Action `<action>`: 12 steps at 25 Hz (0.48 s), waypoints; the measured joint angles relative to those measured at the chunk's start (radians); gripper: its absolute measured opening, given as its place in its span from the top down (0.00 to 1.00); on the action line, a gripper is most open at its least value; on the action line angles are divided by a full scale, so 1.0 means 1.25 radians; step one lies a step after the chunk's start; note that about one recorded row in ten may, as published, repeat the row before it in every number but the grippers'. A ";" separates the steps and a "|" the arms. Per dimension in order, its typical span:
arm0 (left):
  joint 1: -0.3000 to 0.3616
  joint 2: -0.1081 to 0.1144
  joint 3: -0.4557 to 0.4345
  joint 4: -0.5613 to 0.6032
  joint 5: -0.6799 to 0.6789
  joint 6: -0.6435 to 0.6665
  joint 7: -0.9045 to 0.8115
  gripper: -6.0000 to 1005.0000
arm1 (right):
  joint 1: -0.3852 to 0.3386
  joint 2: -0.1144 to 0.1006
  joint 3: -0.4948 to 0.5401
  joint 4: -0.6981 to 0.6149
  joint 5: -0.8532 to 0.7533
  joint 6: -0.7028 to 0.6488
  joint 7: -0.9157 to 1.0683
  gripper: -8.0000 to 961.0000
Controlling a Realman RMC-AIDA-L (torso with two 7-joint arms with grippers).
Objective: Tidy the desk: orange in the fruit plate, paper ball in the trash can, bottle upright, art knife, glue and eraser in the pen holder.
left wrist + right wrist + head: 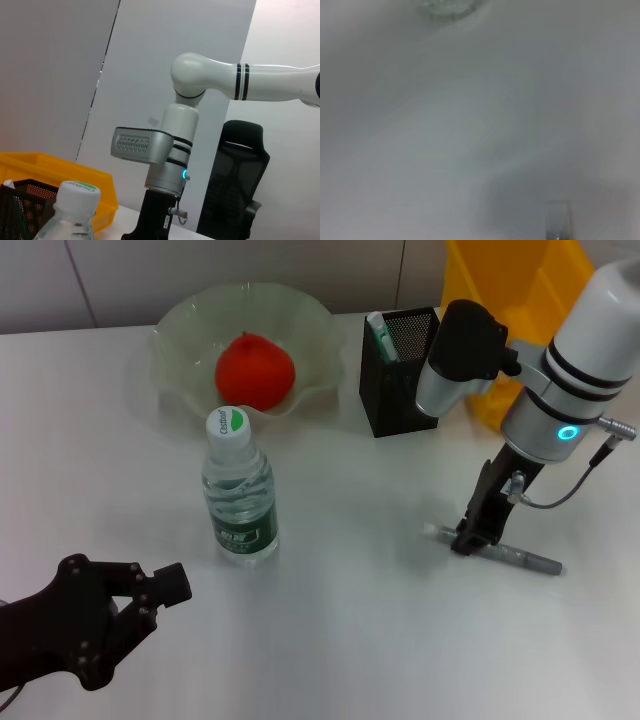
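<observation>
Under the right gripper (470, 540), close to the smooth white desk (350, 620), is the art knife (525, 558), a slim grey stick whose ends jut out to either side of the dark fingers (487, 502). The fingers point straight down and touch it; whether they have clamped it cannot be told. Behind the gripper stands the black mesh pen holder (398, 370), square-sided. Farther to its left the clear plastic bottle (239, 490) stands upright, and beyond that the round orange (254, 370) sits in the wavy translucent fruit plate (180, 335). Low at the near left, the left gripper (165, 590) hovers with fingers nearly closed, holding nothing.
</observation>
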 joint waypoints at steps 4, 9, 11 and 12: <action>0.000 0.001 -0.002 0.000 0.000 0.001 0.000 0.95 | -0.009 0.004 -0.001 -0.029 0.000 0.002 0.017 0.83; 0.002 0.003 -0.006 0.000 0.000 0.004 -0.001 0.95 | -0.057 0.026 -0.003 -0.165 -0.001 -0.059 0.038 0.83; 0.002 0.004 -0.007 0.000 -0.002 0.006 -0.003 0.95 | -0.081 0.034 -0.004 -0.239 0.007 -0.098 0.048 0.83; 0.002 0.005 -0.007 0.000 -0.003 0.007 -0.003 0.95 | -0.090 0.035 -0.004 -0.268 0.017 -0.117 0.053 0.84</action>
